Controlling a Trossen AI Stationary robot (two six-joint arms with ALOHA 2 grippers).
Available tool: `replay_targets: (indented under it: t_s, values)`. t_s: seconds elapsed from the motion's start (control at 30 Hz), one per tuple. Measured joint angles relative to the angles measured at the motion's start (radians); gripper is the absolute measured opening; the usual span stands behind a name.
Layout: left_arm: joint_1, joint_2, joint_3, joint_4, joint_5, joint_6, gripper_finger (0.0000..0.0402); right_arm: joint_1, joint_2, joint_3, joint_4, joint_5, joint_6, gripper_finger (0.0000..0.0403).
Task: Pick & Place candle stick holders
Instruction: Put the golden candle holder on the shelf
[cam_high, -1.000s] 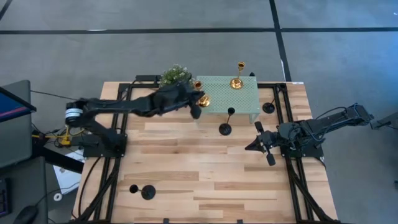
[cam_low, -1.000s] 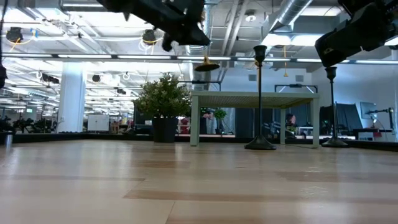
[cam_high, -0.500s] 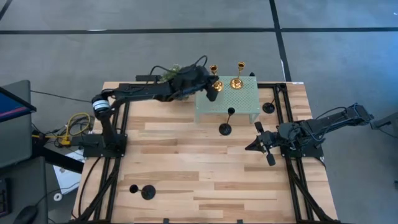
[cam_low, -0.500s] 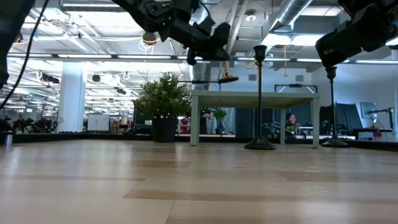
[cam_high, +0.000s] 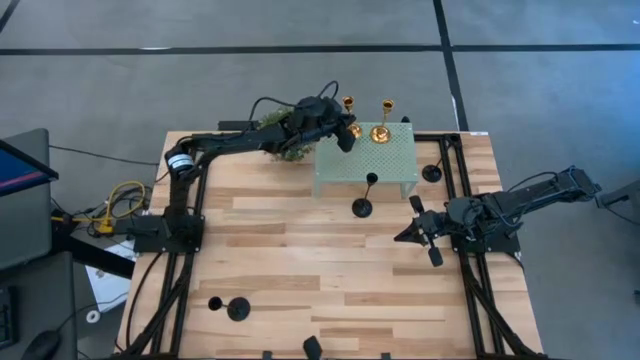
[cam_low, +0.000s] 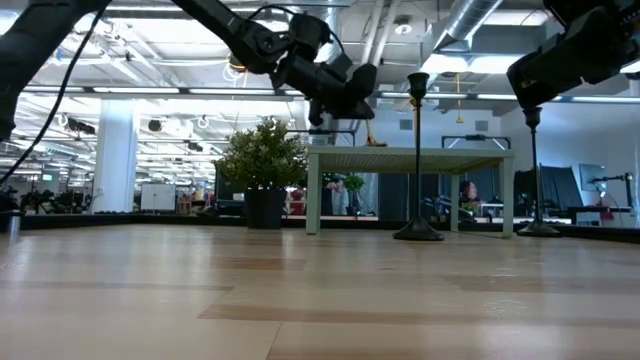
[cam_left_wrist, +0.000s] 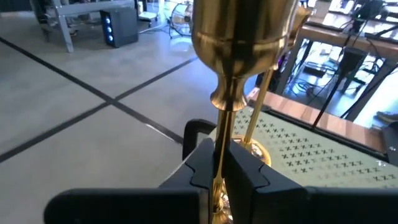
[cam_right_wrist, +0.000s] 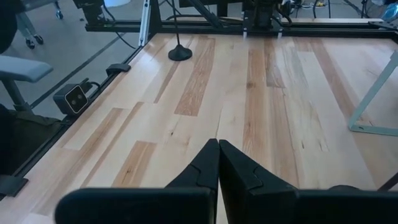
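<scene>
My left gripper reaches over the left part of the mint-green perforated stand and is shut on a gold candle stick holder. A second gold holder stands with its base on the stand. One black holder is upright on the table in front of the stand. Another is by the stand's right legs, and a third is near the front left. My right gripper waits shut at the table's right side, holding nothing. My left gripper pinches the gold holder's thin stem, below the knob under its cup, between its two fingers. The fingers come in level from the table's left, across the stem. The holder is upright with its base just over the stand's top. I cannot tell whether the two touch.
A leafy green plant ball sits at the far edge, left of the stand and under my left arm. The wooden table has open room in its middle and near half. Black frame rails run along both sides.
My left gripper has carried the gold holder from beside the plant toward the table's far edge and a little right. It now hangs over the stand's left part, beside the other gold holder. The holder has stayed upright in the shut fingers.
</scene>
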Motion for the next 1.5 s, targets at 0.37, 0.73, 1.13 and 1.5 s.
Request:
replay_targets:
  t_s: [0.37, 0.73, 1.13, 1.5]
  values:
    - [0.004, 0.001, 0.031, -0.029, -0.001, 0.007, 0.0019, 0.0, 0.0, 0.0, 0.0, 0.0, -0.026, 0.0]
    - [0.005, 0.027, 0.031, -0.047, -0.007, 0.007, 0.0019, 0.0, 0.0, 0.0, 0.0, 0.003, -0.026, 0.0]
    - [0.005, 0.069, 0.032, -0.026, -0.008, 0.01, 0.0019, 0.0, 0.0, 0.0, 0.0, 0.003, -0.026, 0.0]
    - [0.005, 0.068, 0.03, -0.016, -0.007, -0.003, 0.0048, 0.0, 0.0, 0.0, -0.003, 0.003, -0.026, 0.0]
